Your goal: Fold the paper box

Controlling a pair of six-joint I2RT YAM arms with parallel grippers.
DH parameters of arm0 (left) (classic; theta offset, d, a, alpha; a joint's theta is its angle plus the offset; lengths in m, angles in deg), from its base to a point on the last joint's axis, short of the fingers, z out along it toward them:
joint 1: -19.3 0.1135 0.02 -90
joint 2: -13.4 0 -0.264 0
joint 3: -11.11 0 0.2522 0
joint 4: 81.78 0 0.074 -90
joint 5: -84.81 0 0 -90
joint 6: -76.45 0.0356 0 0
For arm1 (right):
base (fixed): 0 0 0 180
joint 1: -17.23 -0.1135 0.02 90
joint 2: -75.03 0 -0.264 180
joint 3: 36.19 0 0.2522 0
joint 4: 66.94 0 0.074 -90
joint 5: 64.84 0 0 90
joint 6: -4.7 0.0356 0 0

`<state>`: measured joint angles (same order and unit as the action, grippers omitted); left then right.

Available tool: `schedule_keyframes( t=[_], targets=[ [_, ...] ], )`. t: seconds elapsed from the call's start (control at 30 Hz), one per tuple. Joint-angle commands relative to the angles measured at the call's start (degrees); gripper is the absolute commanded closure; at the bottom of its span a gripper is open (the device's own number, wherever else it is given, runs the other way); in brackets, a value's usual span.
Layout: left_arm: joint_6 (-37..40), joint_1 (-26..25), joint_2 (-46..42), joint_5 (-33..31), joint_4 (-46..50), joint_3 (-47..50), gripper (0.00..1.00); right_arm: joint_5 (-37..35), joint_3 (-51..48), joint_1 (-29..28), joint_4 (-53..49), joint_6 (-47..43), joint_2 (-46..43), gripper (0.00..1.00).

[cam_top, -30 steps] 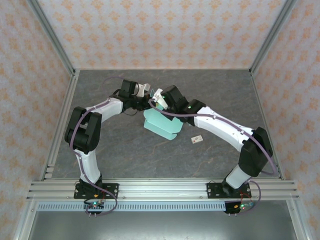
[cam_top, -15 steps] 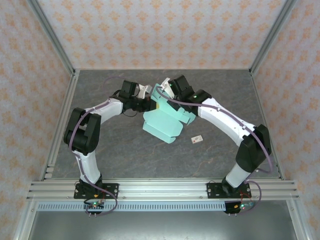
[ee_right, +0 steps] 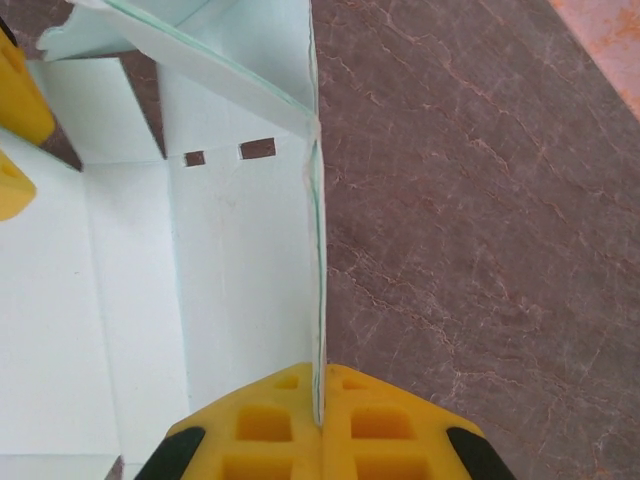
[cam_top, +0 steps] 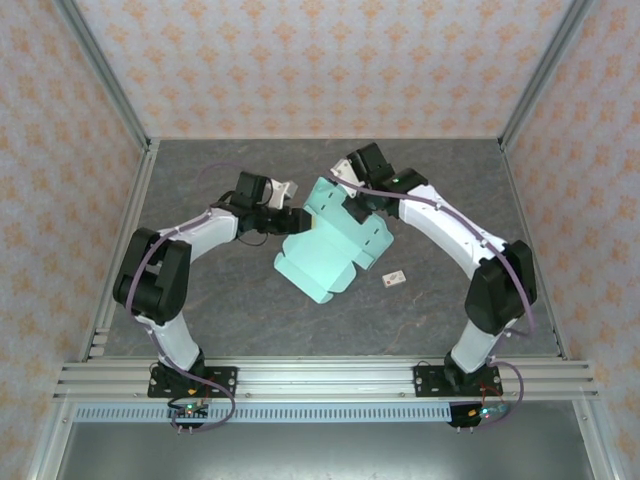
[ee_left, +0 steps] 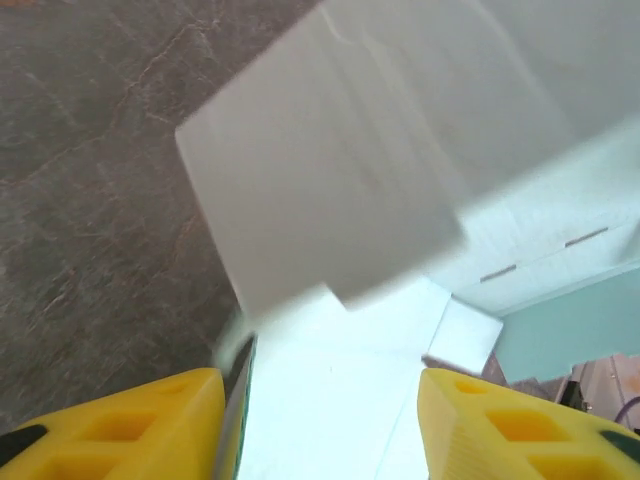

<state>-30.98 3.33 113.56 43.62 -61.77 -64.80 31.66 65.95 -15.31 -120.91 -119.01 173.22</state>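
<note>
Counter (cam_top: pixel 200 300): grey stone look, walled on three sides.

Paper box (cam_top: pixel 330 250) sits mid-counter, partly unfolded. Its long axis runs diagonally, near-left to far-right, with the far panel tipped up off the surface.

Right gripper (ee_right: pixel 320 400) is clamped on the thin edge of that raised panel, which stands on edge. Slots and flaps (ee_right: pixel 220 152) are visible beyond it.

Left gripper (ee_left: pixel 320 430) has its jaws apart. Card lies between them, nothing pinched.

In the left wrist view the card is washed out and blurred, so the creases are hard to read, and the fingers are cut off at the frame bottom.

Small white tag (cam_top: pixel 394 279) lies just right of the box; its marking is too small to read.
</note>
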Motion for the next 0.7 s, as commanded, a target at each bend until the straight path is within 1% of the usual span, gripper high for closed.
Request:
schedule_keyframes(
  t=[0.0,0.1,0.17,0.23,0.3,0.47,0.57,0.67],
  targets=[
    [1.5,1.3,-3.6,-10.3,4.9,2.3,0.42,2.1,3.6,0.5,-4.3,-4.2,3.4,1.00],
    [1.8,1.7,-7.3,-21.6,7.7,5.6,0.42,0.6,5.2,0.5,-4.5,-6.5,6.0,1.00],
    [1.8,1.7,-10.4,-25.0,8.2,7.8,0.42,-1.2,5.4,0.4,-2.9,-7.4,7.2,1.00],
    [1.1,1.7,-13.7,-26.1,7.5,10.0,0.41,-3.2,4.7,0.2,-0.3,-8.8,7.9,1.00],
    [0.6,1.7,-16.2,-26.5,7.3,11.6,0.41,-6.8,4.2,-0.6,2.3,-10.7,8.9,1.00],
    [-0.5,1.7,-18.3,-27.5,7.5,13.3,0.41,-13.3,3.1,-2.3,7.9,-14.1,10.5,1.00],
    [-1.7,1.7,-19.6,-28.1,6.2,14.8,0.41,-18.7,0.6,-4.1,13.9,-16.8,10.8,1.00],
    [-2.3,1.8,-20.1,-29.0,5.8,15.5,0.41,-25.0,-3.2,-6.4,22.4,-21.6,10.9,1.00]
  ],
)
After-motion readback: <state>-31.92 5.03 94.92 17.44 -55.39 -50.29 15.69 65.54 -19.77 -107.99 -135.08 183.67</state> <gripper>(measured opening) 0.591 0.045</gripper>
